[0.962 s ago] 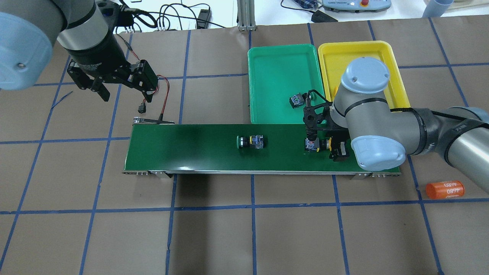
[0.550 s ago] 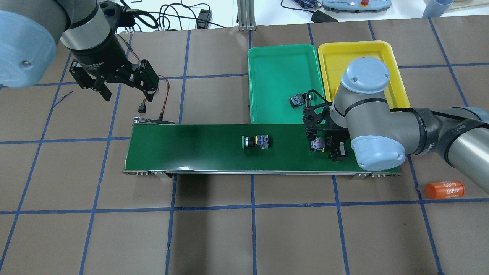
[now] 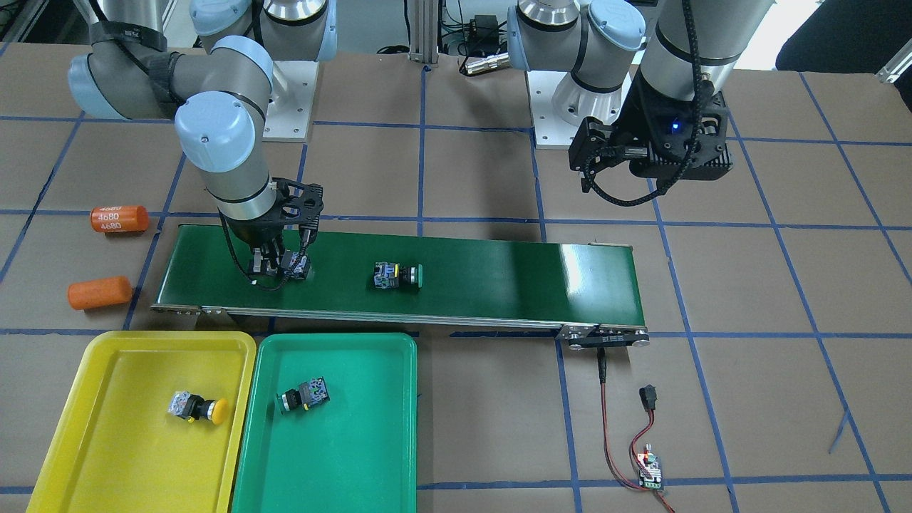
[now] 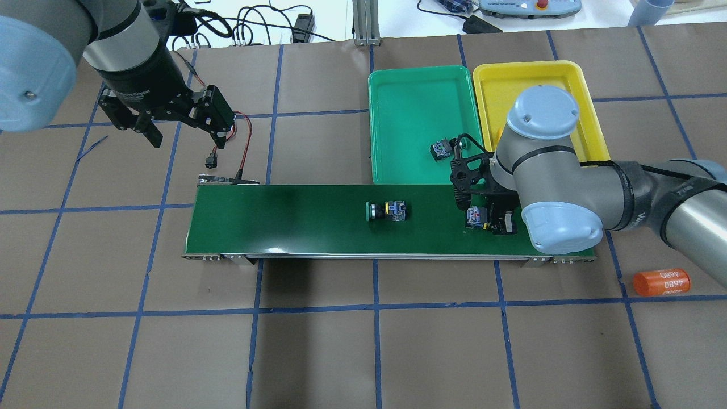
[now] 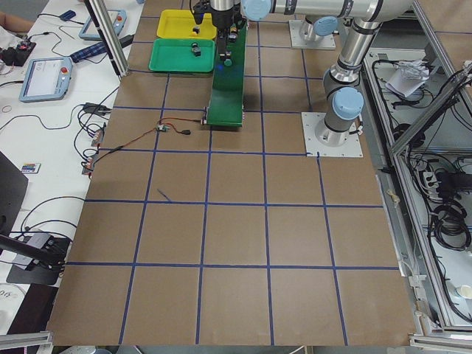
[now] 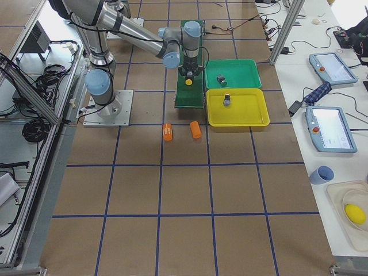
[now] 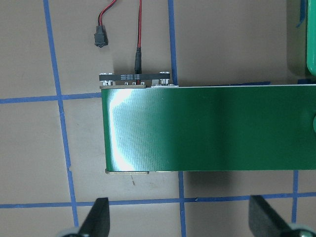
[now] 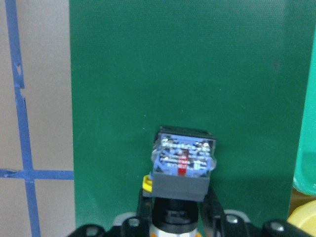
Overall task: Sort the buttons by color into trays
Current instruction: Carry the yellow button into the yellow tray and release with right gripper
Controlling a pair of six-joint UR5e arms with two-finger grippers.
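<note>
"The overhead view hides the grip. What holds it?"
"In the wrist view, the right tool (image 8: 176, 210) is closing on the yellow button (image 8: 182, 165). It lies lengthwise on the conveyor belt (image 8: 197, 74), terminals pointing away. The left tool (image 4: 186, 140) gapes wide, empty."

A: Conveyor belt (image 3: 499, 278), contents?
B: One green-capped button (image 3: 397, 276), lying mid-belt. One further button (image 3: 297, 265), cap hidden, at the lowered right hand (image 3: 274, 269).
A: Trays?
B: Yellow tray (image 3: 171, 336): one yellow-capped button (image 3: 199, 407). Green tray (image 3: 335, 337): one green button (image 3: 303, 395).
A: Worktop (image 3: 748, 320)?
B: Orange cylinder marked 4680 (image 3: 119, 218); plain orange cylinder (image 3: 100, 292).
</note>
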